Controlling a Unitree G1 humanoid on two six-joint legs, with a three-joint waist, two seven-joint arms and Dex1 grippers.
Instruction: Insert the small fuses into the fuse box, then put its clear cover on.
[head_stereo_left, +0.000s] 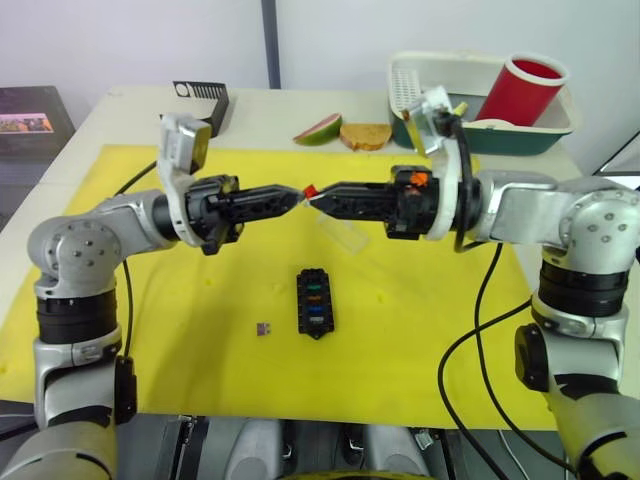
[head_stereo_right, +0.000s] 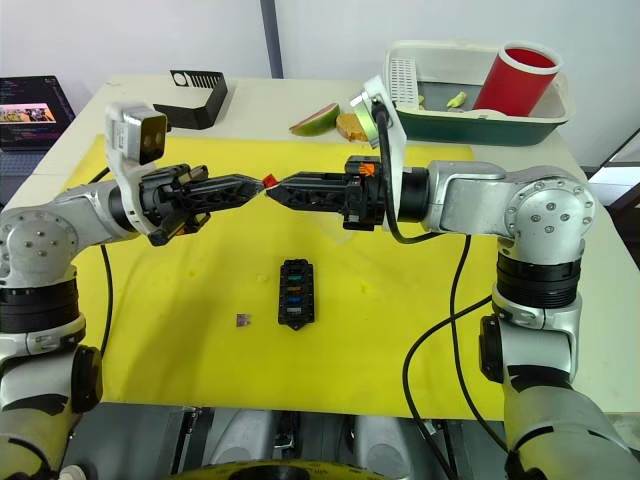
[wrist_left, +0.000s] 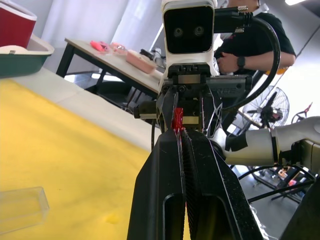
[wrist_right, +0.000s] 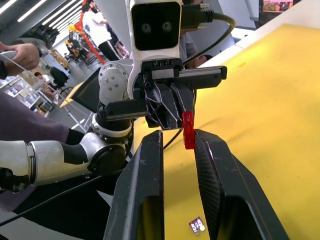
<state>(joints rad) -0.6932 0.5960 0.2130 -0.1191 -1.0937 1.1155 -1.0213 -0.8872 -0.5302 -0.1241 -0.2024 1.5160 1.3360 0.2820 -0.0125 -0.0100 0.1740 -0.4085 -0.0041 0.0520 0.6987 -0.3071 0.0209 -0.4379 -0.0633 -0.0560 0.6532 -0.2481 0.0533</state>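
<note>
Above the yellow mat, the left gripper points toward the right one, its fingers pressed together on the red fuse, held in the air at their tips. The right gripper meets it tip to tip with its fingers apart around the same fuse, one pad touching it. Below on the mat, the purple fuse lies just left of the fuse box, which holds coloured fuses. The clear cover rests on the mat under the right gripper.
</note>
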